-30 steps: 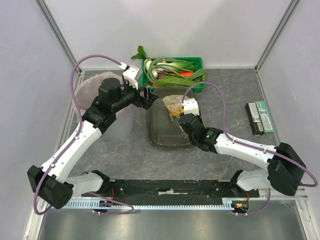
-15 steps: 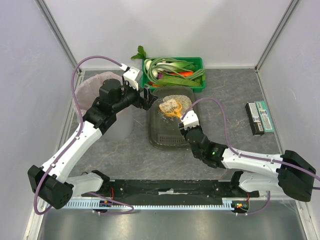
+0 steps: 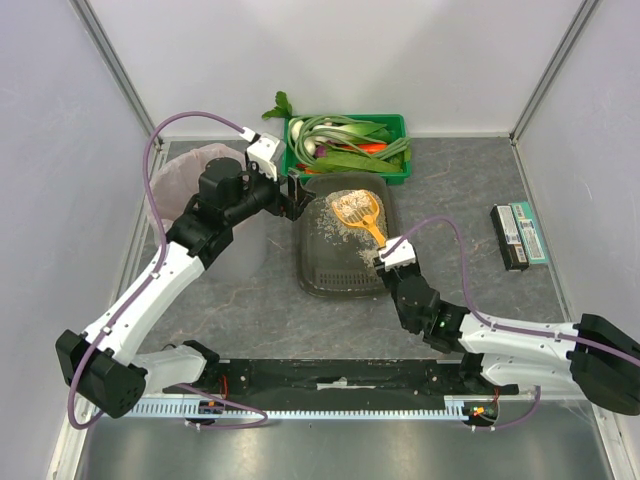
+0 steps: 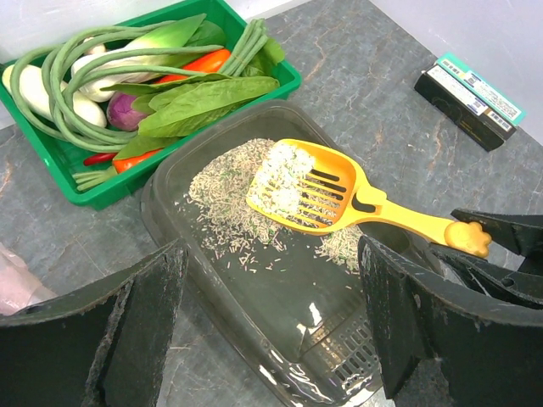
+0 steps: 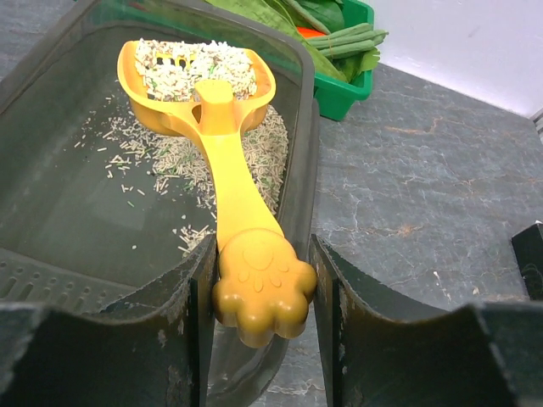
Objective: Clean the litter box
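The litter box [image 3: 330, 272] is a dark grey tray with pale litter scattered at its far end. It also shows in the left wrist view [image 4: 280, 297] and the right wrist view [image 5: 59, 195]. A yellow slotted scoop [image 3: 357, 210] holding litter lies over the far part of the tray [image 4: 314, 191] [image 5: 212, 110]. My right gripper [image 3: 388, 256] [image 5: 261, 280] is shut on the scoop's paw-shaped handle end, at the tray's right rim. My left gripper [image 3: 295, 195] [image 4: 271, 314] is open and empty over the tray's far left corner.
A green crate of vegetables [image 3: 347, 145] [image 4: 127, 93] [image 5: 339, 51] stands right behind the tray. A round grey bin with pink liner [image 3: 200, 180] is left of it, under my left arm. Two flat boxes [image 3: 520, 235] [image 4: 471, 97] lie at the right.
My right gripper has drawn back toward the near right, holding the scoop by its handle; the scoop head now reaches out over the far litter. The left arm has not moved.
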Available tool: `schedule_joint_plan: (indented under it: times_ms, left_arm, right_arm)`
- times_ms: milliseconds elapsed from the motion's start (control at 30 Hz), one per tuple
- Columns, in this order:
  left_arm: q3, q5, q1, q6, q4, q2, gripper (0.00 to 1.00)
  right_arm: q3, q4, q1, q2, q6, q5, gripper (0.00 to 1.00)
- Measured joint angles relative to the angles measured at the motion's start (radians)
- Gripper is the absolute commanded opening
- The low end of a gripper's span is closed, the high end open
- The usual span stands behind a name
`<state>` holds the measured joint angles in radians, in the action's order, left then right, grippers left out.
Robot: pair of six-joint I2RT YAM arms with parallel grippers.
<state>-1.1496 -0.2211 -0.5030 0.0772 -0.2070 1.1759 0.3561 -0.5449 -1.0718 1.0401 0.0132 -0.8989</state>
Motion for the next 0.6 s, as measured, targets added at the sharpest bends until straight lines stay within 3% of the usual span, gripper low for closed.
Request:
schedule_joint_plan:
  times_ms: [300,600]
  left_arm:
    - [0.008,-0.018,0.000,0.000,0.001,0.011,0.87]
    - [0.008,-0.045,0.000,0.001,0.004,0.021,0.87]
  right_arm:
    - [-0.137,-0.200,-0.012,-0.060,0.087,0.007,0.00]
    - [-0.176,-0.293,-0.013,-0.073,0.144,0.036,0.00]
